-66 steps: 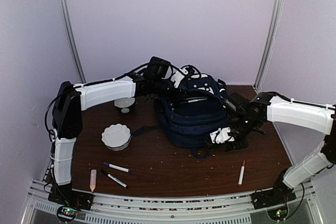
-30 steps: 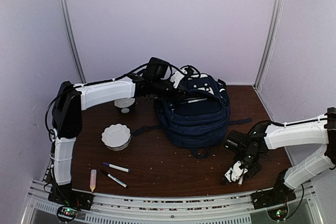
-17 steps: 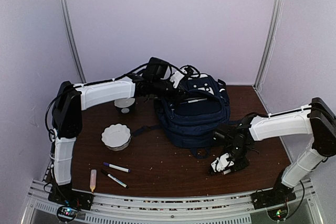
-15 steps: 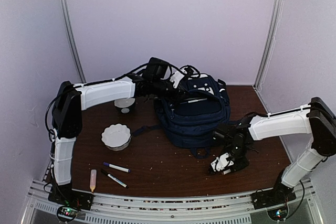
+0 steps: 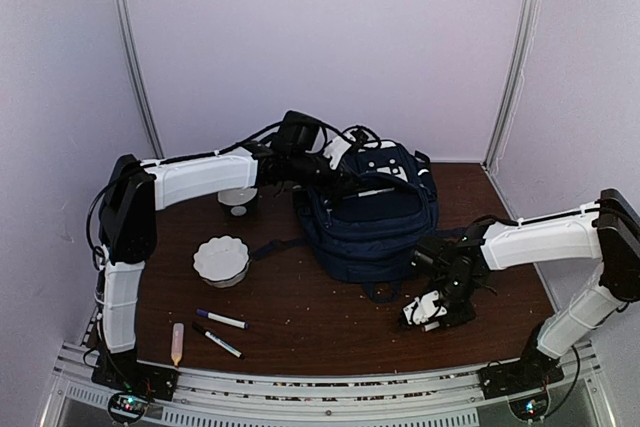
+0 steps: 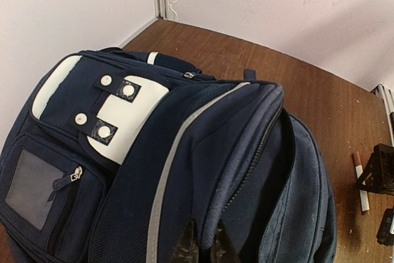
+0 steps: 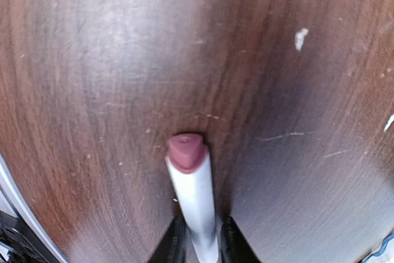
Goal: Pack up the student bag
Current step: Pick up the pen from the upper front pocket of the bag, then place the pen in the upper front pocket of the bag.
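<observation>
Since the right end effector (image 7: 198, 239) clamps the marker (image 7: 191, 186) only by its tail, it may slip before reaching the student bag (image 5: 375, 219), far centre, whose mouth the left end effector (image 6: 200, 246) pinches.

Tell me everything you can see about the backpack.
The student bag is navy fabric with a thin pale stripe, white buckle patches and a small front zip pocket. It rests on the brown table near the back, main zip open. The left gripper pinches the fabric at the opening's edge.
</observation>
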You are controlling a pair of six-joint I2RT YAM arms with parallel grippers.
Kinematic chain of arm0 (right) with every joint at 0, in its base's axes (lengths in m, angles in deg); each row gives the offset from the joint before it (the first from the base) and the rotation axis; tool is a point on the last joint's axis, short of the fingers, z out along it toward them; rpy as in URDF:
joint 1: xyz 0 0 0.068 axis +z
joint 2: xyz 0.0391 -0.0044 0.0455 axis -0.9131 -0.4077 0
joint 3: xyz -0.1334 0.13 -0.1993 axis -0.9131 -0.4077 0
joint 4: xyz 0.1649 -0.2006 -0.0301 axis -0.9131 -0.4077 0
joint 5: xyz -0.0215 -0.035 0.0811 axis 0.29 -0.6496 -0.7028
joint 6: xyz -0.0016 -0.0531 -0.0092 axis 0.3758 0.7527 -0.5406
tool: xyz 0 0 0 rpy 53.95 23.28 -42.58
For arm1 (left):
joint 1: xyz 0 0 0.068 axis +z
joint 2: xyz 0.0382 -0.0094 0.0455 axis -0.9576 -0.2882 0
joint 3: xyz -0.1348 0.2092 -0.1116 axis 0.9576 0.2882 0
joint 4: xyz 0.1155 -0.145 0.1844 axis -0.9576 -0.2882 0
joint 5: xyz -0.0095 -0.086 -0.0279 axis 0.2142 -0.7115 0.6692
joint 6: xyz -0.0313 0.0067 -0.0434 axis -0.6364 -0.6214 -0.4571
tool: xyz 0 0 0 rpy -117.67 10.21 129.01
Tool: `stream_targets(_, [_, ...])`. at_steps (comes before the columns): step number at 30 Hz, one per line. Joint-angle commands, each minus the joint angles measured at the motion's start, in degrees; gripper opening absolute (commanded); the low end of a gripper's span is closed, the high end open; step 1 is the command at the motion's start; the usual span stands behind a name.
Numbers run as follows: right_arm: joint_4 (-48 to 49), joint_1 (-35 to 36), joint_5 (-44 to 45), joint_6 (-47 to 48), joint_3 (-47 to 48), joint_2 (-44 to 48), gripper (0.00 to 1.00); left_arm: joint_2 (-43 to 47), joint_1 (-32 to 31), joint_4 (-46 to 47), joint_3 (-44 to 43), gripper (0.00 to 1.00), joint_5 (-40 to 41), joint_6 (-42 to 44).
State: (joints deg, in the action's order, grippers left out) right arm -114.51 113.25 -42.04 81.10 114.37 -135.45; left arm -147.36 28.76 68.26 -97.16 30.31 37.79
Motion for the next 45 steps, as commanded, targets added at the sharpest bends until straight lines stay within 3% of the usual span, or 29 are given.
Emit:
stream_targets(1, [2.11,-0.26,-0.25,-1.23,-0.57,-1.65,0.15,2.84,0.98,6.59,-0.30,0.00,-1.09,-1.16])
stream_targets(8, [-0.61,-0.28,-1.46,-1.31,4.24,-2.53,0.04,2.93,1.06,6.01,-0.99,0.00,-1.11,-0.85])
stream_targets(24, [-2.75,-4.23,6.56,6.74,31.27,-2.83,0.02,2.98,2.34,7.57,-0.71,0.00,-3.90,-3.06])
stream_targets(35, [19.79,-5.30,13.00,13.48,34.79,-8.49,0.02,2.94,3.41,7.90,-1.79,0.00,-6.95,-5.15])
stream_targets(45, [32.83,-5.98,16.99,19.55,35.07,-17.74,0.02,2.95,3.79,6.62,-3.51,0.00,-7.95,-5.52])
